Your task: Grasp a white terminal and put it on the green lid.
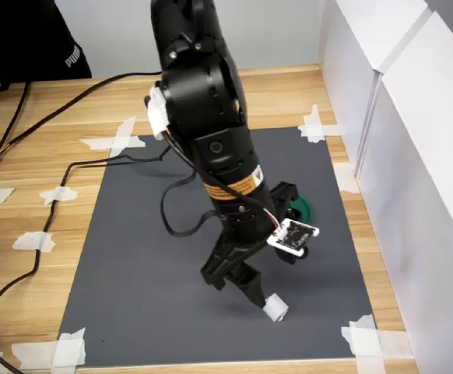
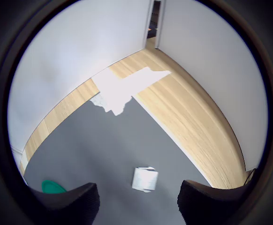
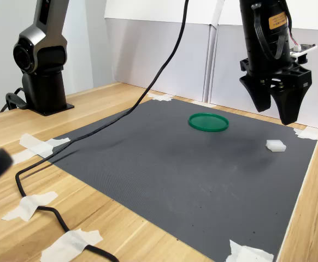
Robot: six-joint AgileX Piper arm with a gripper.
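Note:
The white terminal (image 1: 274, 309) (image 3: 275, 145) lies on the dark grey mat (image 1: 149, 257) near its corner, at the first exterior view's lower right. In the wrist view the terminal (image 2: 144, 179) sits just beyond the gap between the two dark fingers (image 2: 73, 204). My gripper (image 1: 238, 284) (image 3: 276, 114) (image 2: 139, 206) points down, open and empty, hovering above the mat close to the terminal. The green lid (image 3: 208, 121) lies flat on the mat, apart from the terminal. The arm half hides the lid (image 1: 302, 207) in the first exterior view, and only its edge (image 2: 52, 187) shows in the wrist view.
White walls (image 1: 413, 156) stand close along the mat's side by the terminal. White tape scraps (image 1: 370, 339) hold the mat's corners to the wooden table (image 1: 40, 156). A black cable (image 3: 93, 136) crosses the mat's edge. The arm's base (image 3: 41, 65) stands at the second exterior view's far left.

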